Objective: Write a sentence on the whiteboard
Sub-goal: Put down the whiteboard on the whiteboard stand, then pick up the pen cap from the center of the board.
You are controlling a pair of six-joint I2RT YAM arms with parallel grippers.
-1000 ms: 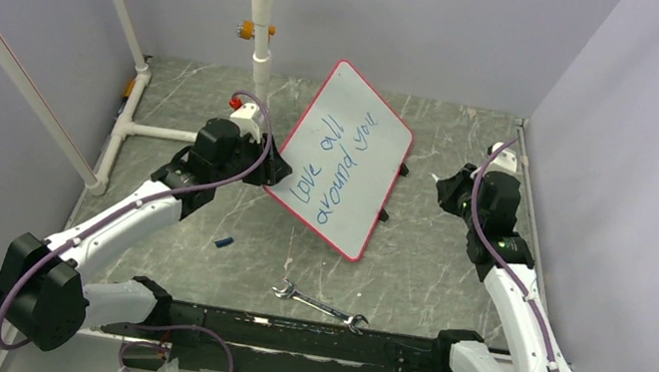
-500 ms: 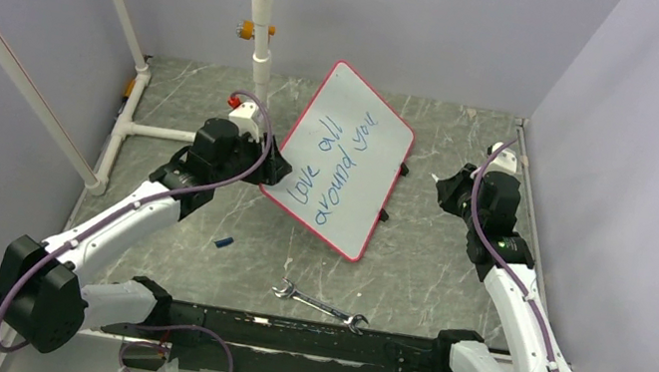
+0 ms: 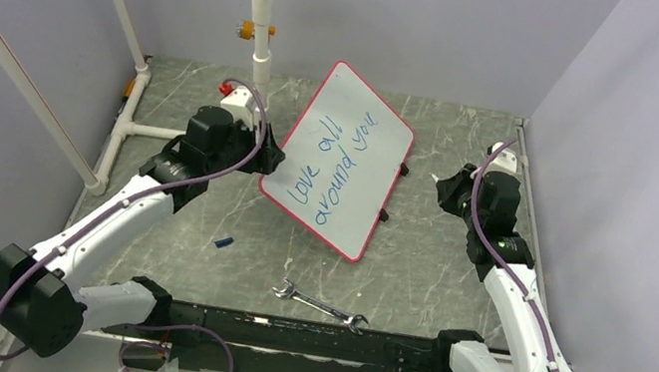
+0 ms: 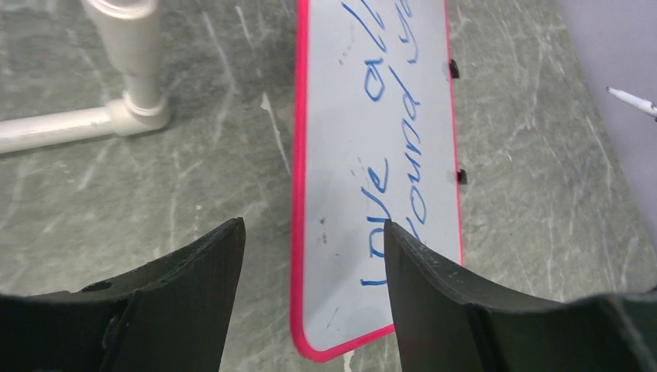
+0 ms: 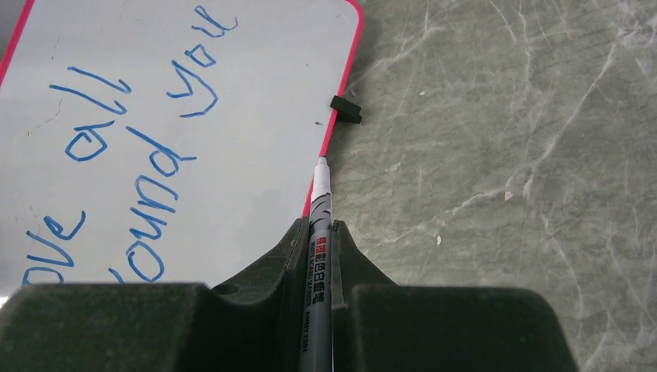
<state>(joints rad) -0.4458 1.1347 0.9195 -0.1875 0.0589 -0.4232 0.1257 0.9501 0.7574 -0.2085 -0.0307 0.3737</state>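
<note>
Reading left to right: left end effector [image 4: 311, 232] is released, jaws spread wide, hovering just beside the left rim of the whiteboard [image 3: 373, 193]. The board sits skewed mid-surface [image 3: 434, 264] on small feet, with the sentence [image 3: 334, 167] across it in two blue lines. I judge it light, stiff, thin and slick-faced, and the ink likely smears. Take it by the pink rim at a blank margin, never across the writing. Right end effector [image 5: 318, 232] is clenched on the marker [image 5: 321, 194], tip pointing at the board's right rim.

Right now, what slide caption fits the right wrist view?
Right gripper shut on a marker, its tip near the rim of the whiteboard, the blue sentence already written.
</note>
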